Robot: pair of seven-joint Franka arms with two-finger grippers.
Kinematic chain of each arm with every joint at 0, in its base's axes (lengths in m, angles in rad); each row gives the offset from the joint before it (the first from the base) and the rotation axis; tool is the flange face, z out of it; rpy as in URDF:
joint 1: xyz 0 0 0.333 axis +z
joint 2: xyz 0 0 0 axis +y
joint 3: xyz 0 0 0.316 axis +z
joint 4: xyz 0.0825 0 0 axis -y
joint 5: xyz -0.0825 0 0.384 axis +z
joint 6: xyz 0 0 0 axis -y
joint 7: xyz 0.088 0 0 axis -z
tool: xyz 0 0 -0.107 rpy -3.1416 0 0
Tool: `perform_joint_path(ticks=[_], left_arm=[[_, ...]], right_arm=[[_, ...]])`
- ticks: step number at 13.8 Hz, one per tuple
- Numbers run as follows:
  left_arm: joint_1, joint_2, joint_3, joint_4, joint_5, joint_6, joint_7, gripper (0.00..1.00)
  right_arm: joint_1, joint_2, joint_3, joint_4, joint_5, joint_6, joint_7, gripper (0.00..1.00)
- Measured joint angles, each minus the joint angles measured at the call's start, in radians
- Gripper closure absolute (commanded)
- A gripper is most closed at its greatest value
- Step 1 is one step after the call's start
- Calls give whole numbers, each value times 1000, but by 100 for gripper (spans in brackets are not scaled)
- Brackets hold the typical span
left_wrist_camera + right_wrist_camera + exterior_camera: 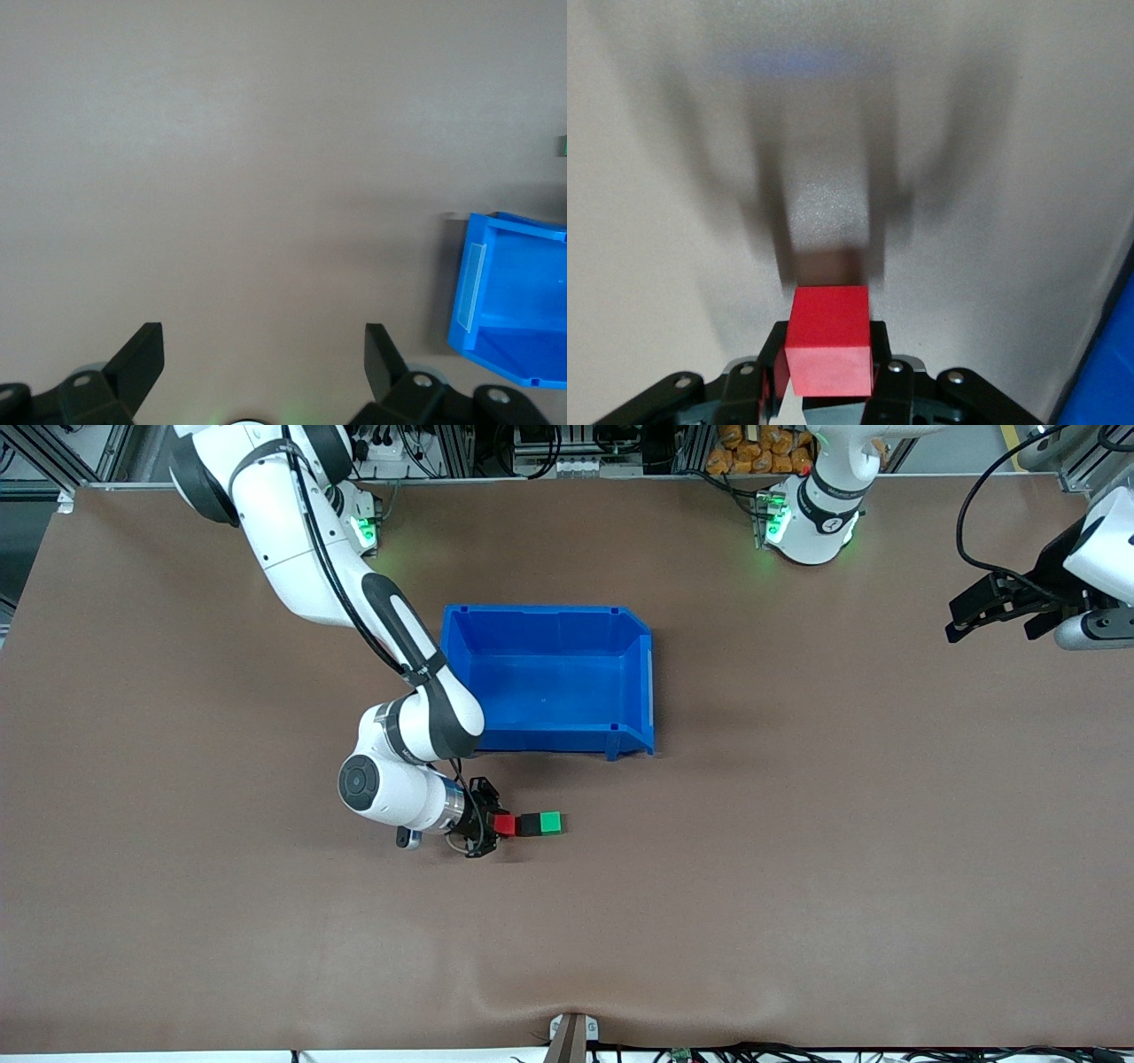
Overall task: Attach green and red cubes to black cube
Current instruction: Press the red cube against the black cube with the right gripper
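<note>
A brown table mat [797, 886] is spread across nearly the whole frame, slightly rippled at the lower centre. Along the top edge, aluminium framing [461, 447] and cables [983, 496] are seen, with orange objects [757, 450] stacked at upper right.

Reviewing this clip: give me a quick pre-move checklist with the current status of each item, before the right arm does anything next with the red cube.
1. Right pincer shut on the red cube: ok; the right wrist view shows the cube clamped between the fingers.
2. Red cube against the black cube: ok in the front view; firm attachment: cannot tell.
3. Green cube against the black cube's opposite face: ok, the three form one row.
4. Row apart from the blue bin, nearer the front camera: ok.
5. Left pincer open, waiting over bare table at the left arm's end: ok.
</note>
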Motion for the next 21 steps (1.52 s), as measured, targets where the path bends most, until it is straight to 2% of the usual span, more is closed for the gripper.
perform_joint_path(ticks=[8,9,10,11,12,13,21], left_arm=[[0,0,0,0,0,0,0,0],[0,0,0,0,0,0,0,0],[0,0,0,0,0,0,0,0],[0,0,0,0,0,0,0,0],[0,0,0,0,0,0,0,0],[0,0,0,0,0,0,0,0],[0,0,0,0,0,0,0,0]], right_arm=[[8,4,0,7,0,14,18,100],[8,5,0,8,0,14,18,88],[9,6,0,9,0,14,18,58],[9,7,0,10,0,14,19,35],[9,7,0,11,0,14,19,17],[9,7,0,11,0,14,19,2],[22,7,-2,12,0,16,19,0]])
